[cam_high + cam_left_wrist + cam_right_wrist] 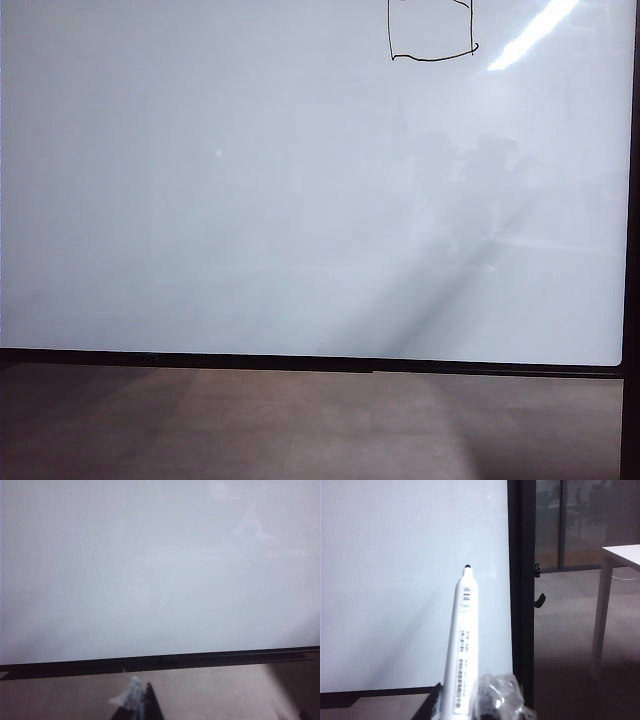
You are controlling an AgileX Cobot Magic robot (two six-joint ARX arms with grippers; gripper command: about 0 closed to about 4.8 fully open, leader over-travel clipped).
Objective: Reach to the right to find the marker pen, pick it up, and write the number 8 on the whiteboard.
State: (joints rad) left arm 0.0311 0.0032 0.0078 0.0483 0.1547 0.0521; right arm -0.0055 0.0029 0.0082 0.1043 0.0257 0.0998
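The whiteboard (250, 200) is glossy white with a thin black frame and fills most of the exterior view. The number 8 (432, 40) shows at the top as a thin black boxy loop, cut off by the picture's edge. Neither gripper appears in the exterior view. My right gripper (467, 702) is shut on the white marker pen (462, 645). The pen's black tip (467, 567) points at the whiteboard (395, 580) near its right frame; I cannot tell whether it touches. My left gripper (142, 700) is shut with nothing in it, low before the whiteboard (150, 570).
A black upright frame post (520, 580) with a knob and hook (538, 600) borders the board on the right. Beyond it stand a white table (620, 555) and a glass partition (560, 525). Brown floor (300, 430) lies under the board's bottom frame (300, 360).
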